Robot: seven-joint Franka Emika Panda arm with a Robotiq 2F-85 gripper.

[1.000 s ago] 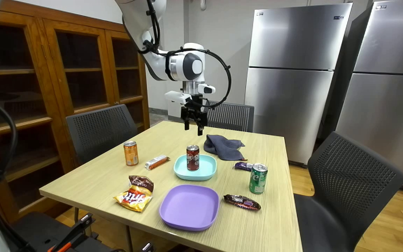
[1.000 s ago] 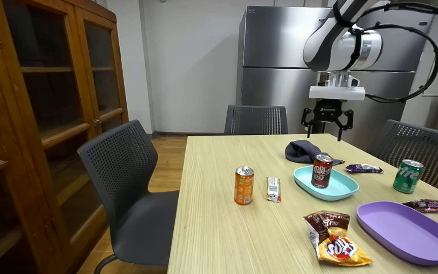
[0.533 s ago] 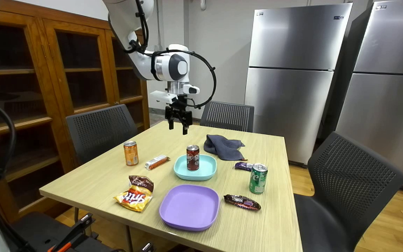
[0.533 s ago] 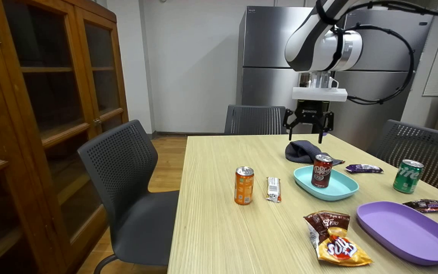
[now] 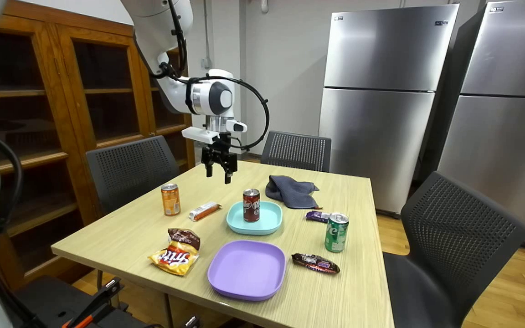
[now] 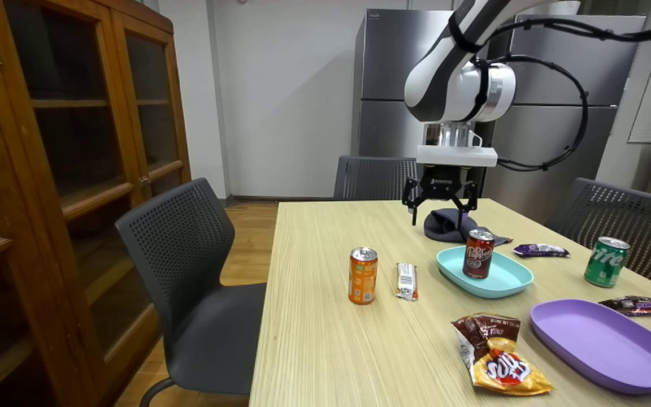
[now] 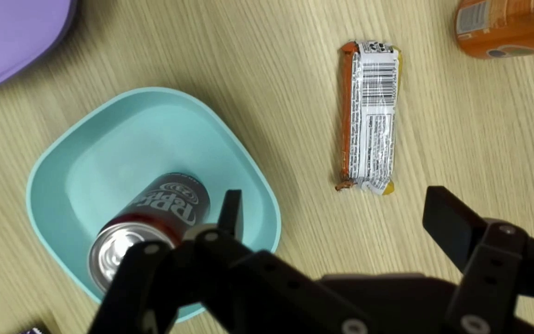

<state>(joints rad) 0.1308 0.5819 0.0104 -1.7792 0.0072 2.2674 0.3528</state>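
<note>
My gripper [image 7: 334, 204] stands open, its fingers wide apart with tabletop and the edge of the teal plate between them in the wrist view. In both exterior views the gripper [image 5: 218, 176] hangs above the table and touches nothing. A snack bar in a white and orange wrapper [image 7: 373, 116] lies just beyond the gap between the fingertips. On the left of the wrist view, a dark red soda can [image 7: 174, 199] stands on a teal plate [image 7: 267, 218]; one finger partly covers both. An orange can [image 6: 363, 277] stands upright beside the bar, cut off at the wrist view's top right corner.
A purple plate [image 5: 246, 271], a yellow and brown chip bag [image 5: 178, 253], a green can [image 5: 337, 232] and a dark wrapped snack [image 5: 316, 263] are on the table. Behind the teal plate lie a dark grey cloth [image 5: 291, 191] and a purple wrapper [image 5: 317, 216]. Chairs surround the table.
The arm has swung left in both exterior views, away from above the cloth's side, and has come somewhat lower. The jaws have stayed open, and the objects on the table have not moved.
</note>
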